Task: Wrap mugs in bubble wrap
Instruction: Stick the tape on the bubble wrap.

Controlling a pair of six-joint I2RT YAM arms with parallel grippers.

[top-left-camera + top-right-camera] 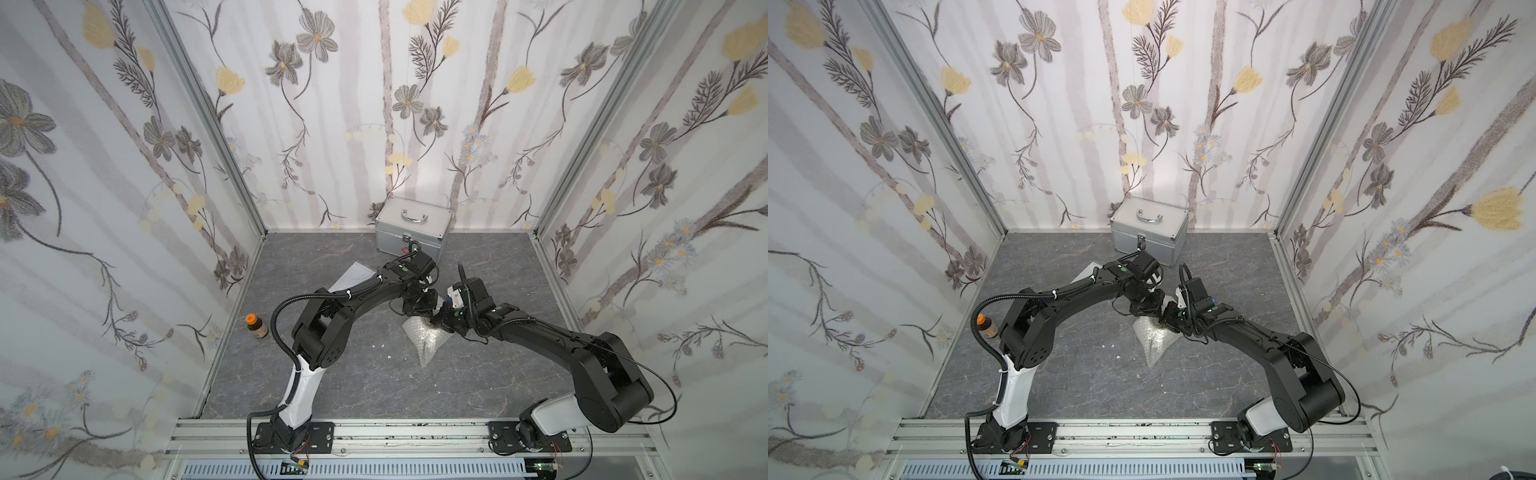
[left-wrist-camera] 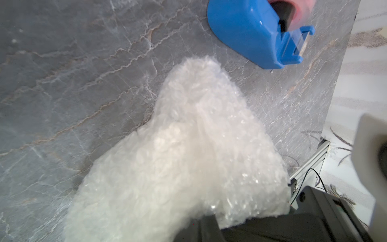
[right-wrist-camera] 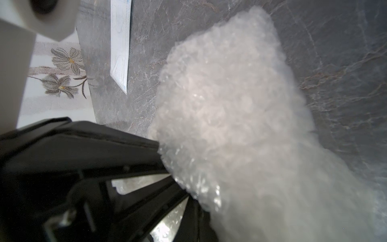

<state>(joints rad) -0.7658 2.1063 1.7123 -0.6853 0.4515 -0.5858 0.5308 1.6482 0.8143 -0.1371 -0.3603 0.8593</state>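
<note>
Grips the bubble wrap (image 1: 426, 338) with the left hand (image 1: 417, 309), closed narrow on a bunched upper edge, at the centre of the frame in both top views. Pinches the same bunch with the right hand (image 1: 444, 322), likewise closed tight on plastic, just beside the left. Lets the sheet hang from there as a crumpled cone, narrowing to a tip toward the lower centre over the grey bench (image 1: 374, 395); cannot tell about contact at the tip. Looks like a gathering grip: brings the edges together up high to form a pouch. Puts both hands near the blue tape dispenser (image 2: 251, 35), upper right of the left wrist view, probably with sealing in mind.

Shows no mug in any view. Cannot tell whether hidden inside the cloudy bundle or under the arms. Gives only white, bubbled plastic from both wrist cameras.

As for containers: finds the silver case (image 1: 411, 226) at the upper centre against the back wall, lid down, contents unseen. Finds the brown bottle (image 1: 257, 326) at the left edge of the bench, upright, orange cap on, well apart from the work. Holds a roll inside the dispenser, with a clear strip drawn to the cutter. Leaves the white paper packet (image 1: 353, 276) flat, partly under the left arm.
</note>
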